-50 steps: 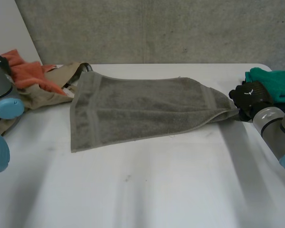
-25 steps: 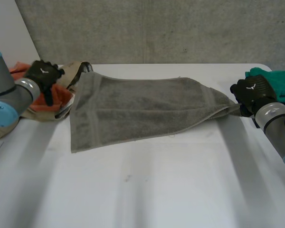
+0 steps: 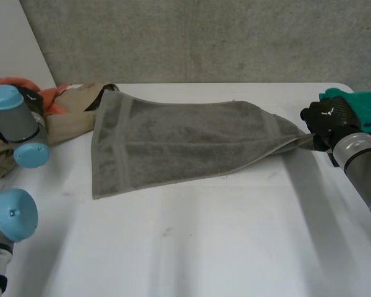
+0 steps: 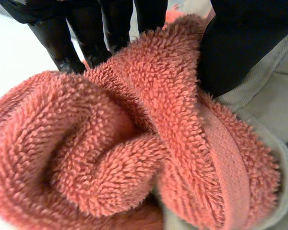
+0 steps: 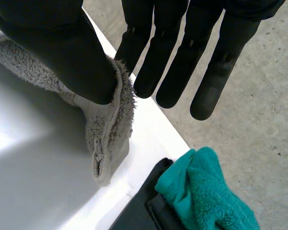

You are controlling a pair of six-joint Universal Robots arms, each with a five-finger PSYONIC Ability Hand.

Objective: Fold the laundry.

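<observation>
**A:** Since we go from the left, what is the left hand doing?

**B:** It is down in the heap at the worktop's left edge. It sits against an orange towel that bulges up under its palm, with a beige cloth alongside. Whether it has closed on that towel, I cannot tell.

**A:** And the piece laid out?

**B:** A grey towel lies spread across the middle of the worktop. Its far left corner meets the heap and its right end is drawn to a point. It is looped terry, so I judge it soft, limp and fairly light, with enough nap not to slip. It will sag wherever nothing supports it. The corners and hemmed edges are the places to take it, not the middle.

**A:** Is that how the right hand has it?

**B:** Yes. Its thumb pins the towel's right corner against the nearest finger, and the other fingers are straight and spread. The hand is raised at the worktop's right edge with the palm turned down. The corner is lifted well clear of the surface, and the cloth pulls towards the hand.

**A:** Anything further right?

**B:** A teal cloth lies near the hand, apart from the pinched corner.
</observation>
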